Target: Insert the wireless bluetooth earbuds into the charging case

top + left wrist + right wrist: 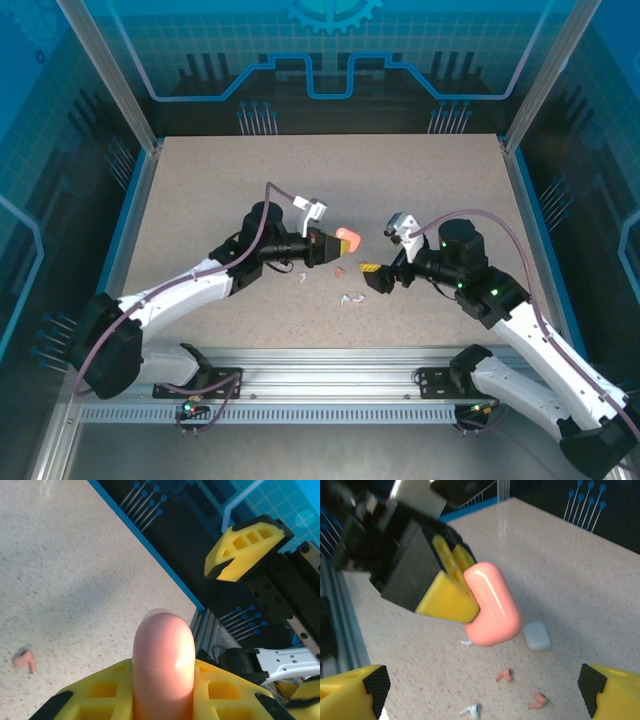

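Noted speckled beige tabletop [330,175], flat and matte. Found blue edging [131,212] along its left and right sides. Recorded slanted aluminium posts [108,70] at the far corners, flanking a dark back panel [330,110] marked with blue circuit-style lines and a gear emblem [331,12] at top centre. Logged a grooved metal rail [330,372] along the near edge.

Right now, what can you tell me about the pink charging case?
The pink charging case is a smooth, glossy, salmon-pink pebble, plastic by its look, with a faint seam and seemingly closed. The left gripper clamps it between yellow fingers, its rounded end jutting past the tips. It is held clear of the speckled table, over a white case and loose earbuds.
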Controlling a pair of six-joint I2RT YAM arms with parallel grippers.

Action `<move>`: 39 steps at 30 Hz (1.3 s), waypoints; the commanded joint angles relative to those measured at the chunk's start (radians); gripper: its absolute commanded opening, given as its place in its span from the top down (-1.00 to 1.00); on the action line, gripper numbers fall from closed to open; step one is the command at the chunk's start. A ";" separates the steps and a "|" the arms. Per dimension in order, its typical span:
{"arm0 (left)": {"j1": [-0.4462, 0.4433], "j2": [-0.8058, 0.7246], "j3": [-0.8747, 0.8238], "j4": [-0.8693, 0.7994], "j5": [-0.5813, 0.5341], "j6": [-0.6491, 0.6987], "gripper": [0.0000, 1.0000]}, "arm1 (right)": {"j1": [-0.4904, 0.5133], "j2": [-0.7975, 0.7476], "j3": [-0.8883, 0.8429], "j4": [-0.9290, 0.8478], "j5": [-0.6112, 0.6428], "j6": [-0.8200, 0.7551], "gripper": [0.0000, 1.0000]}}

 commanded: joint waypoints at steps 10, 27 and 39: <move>-0.008 -0.185 -0.266 0.504 -0.046 0.101 0.91 | -0.097 0.073 -0.041 0.329 -0.271 0.272 -1.00; -0.008 -0.185 -0.272 0.540 -0.023 0.100 0.97 | -0.030 0.204 0.050 0.345 -0.270 0.234 -0.95; -0.007 -0.174 -0.269 0.561 -0.022 0.082 0.99 | -0.019 0.275 0.111 0.328 -0.269 0.205 -0.85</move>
